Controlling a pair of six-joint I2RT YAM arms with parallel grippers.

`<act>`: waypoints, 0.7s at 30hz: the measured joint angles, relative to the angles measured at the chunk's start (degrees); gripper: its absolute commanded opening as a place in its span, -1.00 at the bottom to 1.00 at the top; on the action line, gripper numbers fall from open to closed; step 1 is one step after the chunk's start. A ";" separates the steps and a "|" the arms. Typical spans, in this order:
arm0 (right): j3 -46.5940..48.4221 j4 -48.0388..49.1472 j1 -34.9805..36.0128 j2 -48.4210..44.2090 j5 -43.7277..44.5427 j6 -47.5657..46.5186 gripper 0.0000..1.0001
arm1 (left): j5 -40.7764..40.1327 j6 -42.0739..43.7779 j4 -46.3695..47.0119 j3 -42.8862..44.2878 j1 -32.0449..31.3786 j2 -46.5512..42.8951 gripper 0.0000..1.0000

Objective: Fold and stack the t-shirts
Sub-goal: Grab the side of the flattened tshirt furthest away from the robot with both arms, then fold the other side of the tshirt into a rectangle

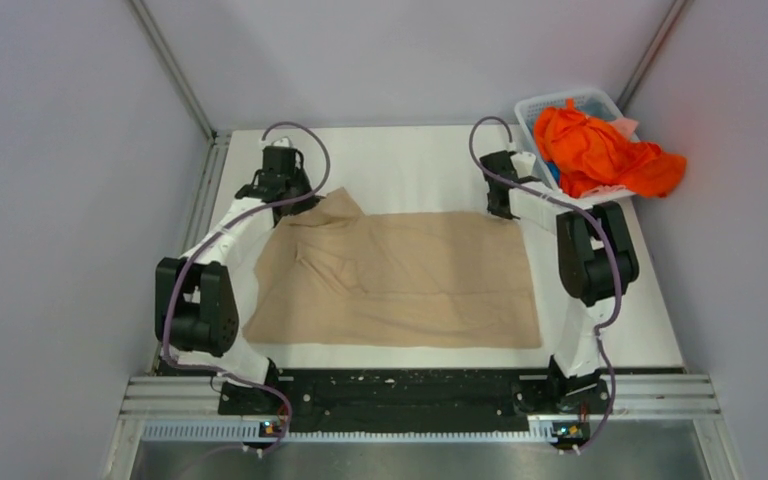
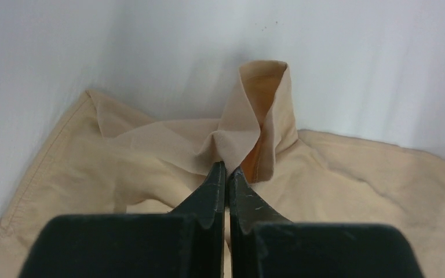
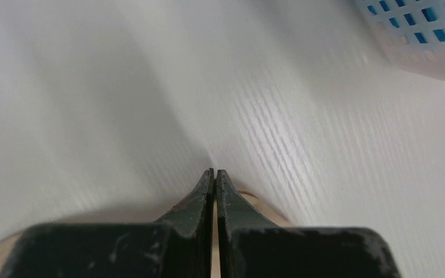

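Observation:
A beige t-shirt [image 1: 400,280] lies spread flat across the middle of the table. My left gripper [image 1: 300,202] is at its far left corner and is shut on a pinched fold of the cloth [image 2: 249,116], which stands up a little above the jaws [image 2: 227,168]. My right gripper [image 1: 501,207] is at the shirt's far right corner, jaws shut [image 3: 215,171], with the beige edge [image 3: 262,204] showing under and between the fingers. Bright orange t-shirts [image 1: 600,150] lie bunched in a heap at the far right.
A white lattice basket [image 1: 540,103] stands at the far right corner under the orange heap, close beside my right arm; its wall [image 3: 417,35] shows in the right wrist view. Grey walls enclose the table on three sides.

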 measured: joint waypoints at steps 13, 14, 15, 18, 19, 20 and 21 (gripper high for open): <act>-19.32 3.39 6.67 -27.17 0.55 -1.79 -1.00 | -6.36 -7.98 -2.91 -19.26 -6.10 -23.26 -1.00; -21.22 3.28 6.75 -29.16 0.55 -1.77 -1.00 | -7.32 -8.74 -4.00 -20.72 -6.60 -25.64 -1.00; -22.71 2.99 6.84 -30.80 0.59 -1.75 -1.00 | -8.07 -9.33 -4.81 -22.03 -6.88 -27.78 -1.00; -26.18 1.64 7.08 -35.41 0.63 -1.70 -1.00 | -10.19 -11.08 -6.64 -26.82 -7.26 -35.45 -1.00; -27.08 1.07 6.32 -36.81 0.66 -1.70 -1.00 | -10.67 -11.72 -7.58 -28.28 -7.28 -37.94 -1.00; -27.43 0.66 6.27 -37.77 0.70 -1.64 -1.00 | -11.15 -12.24 -8.76 -29.51 -7.30 -40.22 -1.00; -27.67 -0.02 6.34 -38.62 1.31 -1.36 -1.00 | -11.58 -12.70 -9.86 -30.42 -7.30 -42.01 -1.00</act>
